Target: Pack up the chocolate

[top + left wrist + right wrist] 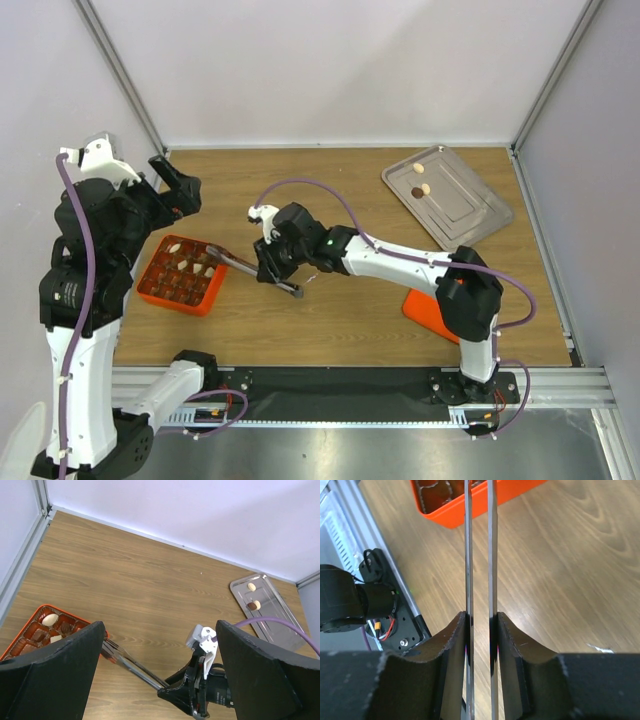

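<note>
Two cream chocolate pieces [417,172] [427,188] and a dark brown one [417,192] lie on the metal tray [470,215]. More chocolate pieces [205,268] sit in cells of the orange gridded box [182,300]. My right gripper [280,265] is shut on the thin metal tongs [240,264], whose tips reach the box's right edge. In the right wrist view the two tong blades [468,555] run between my fingers [450,645] toward the box [445,517]. My left gripper [175,185] hangs open above the box's far side, holding nothing.
An orange flat piece [425,308] lies under the right arm's elbow near the front edge. In the left wrist view the tray [272,607] is at the far right and the box [35,615] at the lower left. Walls close off the table's back and sides.
</note>
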`<state>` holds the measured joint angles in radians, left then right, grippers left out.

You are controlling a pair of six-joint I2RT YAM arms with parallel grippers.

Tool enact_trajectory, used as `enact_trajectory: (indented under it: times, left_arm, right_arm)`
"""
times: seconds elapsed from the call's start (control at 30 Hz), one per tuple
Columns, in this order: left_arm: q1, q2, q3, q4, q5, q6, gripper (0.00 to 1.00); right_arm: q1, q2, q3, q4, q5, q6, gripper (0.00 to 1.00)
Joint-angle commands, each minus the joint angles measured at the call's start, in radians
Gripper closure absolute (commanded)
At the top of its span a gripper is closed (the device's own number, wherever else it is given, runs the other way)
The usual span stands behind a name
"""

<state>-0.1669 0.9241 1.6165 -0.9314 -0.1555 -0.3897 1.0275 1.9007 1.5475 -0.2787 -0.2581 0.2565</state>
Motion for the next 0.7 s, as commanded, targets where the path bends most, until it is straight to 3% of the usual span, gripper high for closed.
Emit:
enact_trajectory:
  times: [0.0, 0.3, 0.67]
  left_arm:
    - [0.007, -0.002, -0.006, 0.019, -0.029, 0.028, 0.00]
    - [0.007, 0.005, -0.012, 0.037, -0.010, 0.031, 0.00]
    - [0.007, 0.007, -0.012, 0.046, 0.005, 0.026, 0.00]
  right_arm:
    - [0.011, 0.023, 0.065, 0.052, -0.065, -0.020, 0.73]
    - [0.049, 0.127, 0.117, 0.096, -0.115, 0.007, 0.72]
    - [0.085, 0.184, 0.161, 0.046, -0.040, -0.019, 0.67]
